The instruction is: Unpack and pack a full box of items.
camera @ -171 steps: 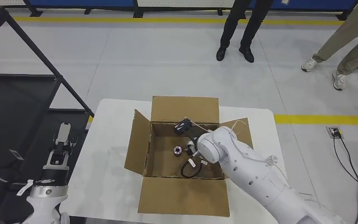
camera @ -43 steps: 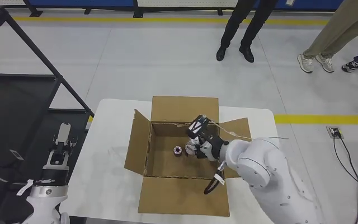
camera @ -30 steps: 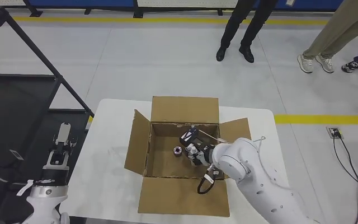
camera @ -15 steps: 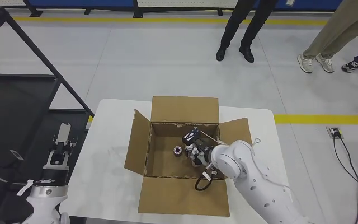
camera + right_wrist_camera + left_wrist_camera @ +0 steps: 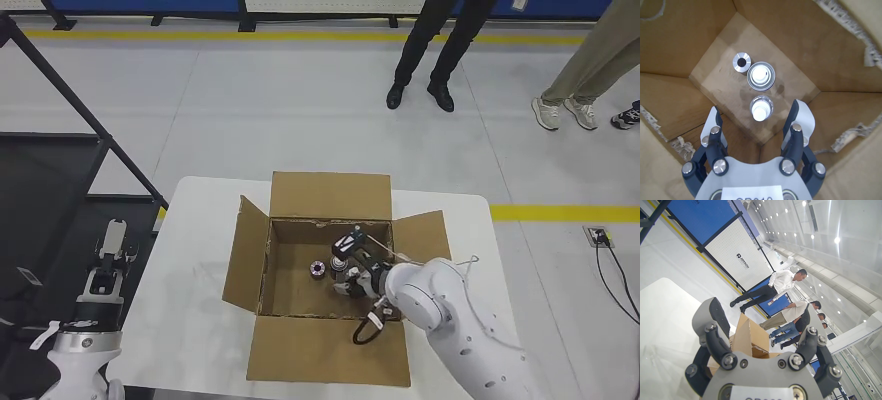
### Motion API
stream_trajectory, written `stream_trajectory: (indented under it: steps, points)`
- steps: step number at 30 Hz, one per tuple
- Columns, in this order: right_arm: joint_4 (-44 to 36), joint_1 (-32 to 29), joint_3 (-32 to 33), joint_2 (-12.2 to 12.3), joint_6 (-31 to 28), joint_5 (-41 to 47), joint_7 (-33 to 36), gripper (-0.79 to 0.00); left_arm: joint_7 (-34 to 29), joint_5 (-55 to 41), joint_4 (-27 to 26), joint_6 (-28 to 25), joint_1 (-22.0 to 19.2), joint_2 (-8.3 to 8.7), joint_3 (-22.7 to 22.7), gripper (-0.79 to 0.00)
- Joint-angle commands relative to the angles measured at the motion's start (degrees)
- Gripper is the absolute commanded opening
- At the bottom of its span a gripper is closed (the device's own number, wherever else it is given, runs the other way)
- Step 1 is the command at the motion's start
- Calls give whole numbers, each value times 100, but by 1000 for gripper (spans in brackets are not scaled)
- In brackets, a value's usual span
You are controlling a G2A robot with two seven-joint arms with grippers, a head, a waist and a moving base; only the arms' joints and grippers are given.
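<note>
The left gripper (image 5: 762, 310) stays beside the table's (image 5: 200, 310) left edge as before, its jaws open and holding nothing. The right arm covered the box's (image 5: 325, 352) right half nearly six seconds ago. It has since drawn back toward the front right corner, while the right gripper (image 5: 755, 105) remains inside the box. Its jaws are spread wide and grip nothing.

There is one box with four flaps open, and three items stand upright on its floor. Directly below the right gripper, and clear of both fingers (image 5: 799, 111), is one small clear bottle (image 5: 761, 109) with a white cap. Just beyond it is one grey can (image 5: 761, 75), also white-capped. One metal cylinder (image 5: 741, 62) with a dark bore sits just beside the can, and in the top view it has not moved.
</note>
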Motion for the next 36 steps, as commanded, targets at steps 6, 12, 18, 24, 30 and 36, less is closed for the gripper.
stream_trajectory:
  steps: [6,12,18,24,30,36]
  points:
    - [-1556,-997,1427,210,-196,1026,-467,0,-335,327,132,61,-45,56,-91,0]
    - [-2082,-1685,2669,331,-412,2343,-775,0,-1377,1111,415,-193,-98,160,264,0]
    - [-2053,-1815,2949,346,-196,2740,-766,0,-2004,1534,484,-355,-168,226,685,0]
    - [-2017,-1960,3142,348,-255,3023,-1244,0,-2243,1701,401,-274,-167,251,1141,0]
    - [-1527,-2055,3912,450,114,3744,-734,0,-2372,1706,296,-187,-110,276,1393,0]
    - [-532,-1504,4061,569,183,4312,338,0,-2501,1597,174,-137,-37,305,1529,0]
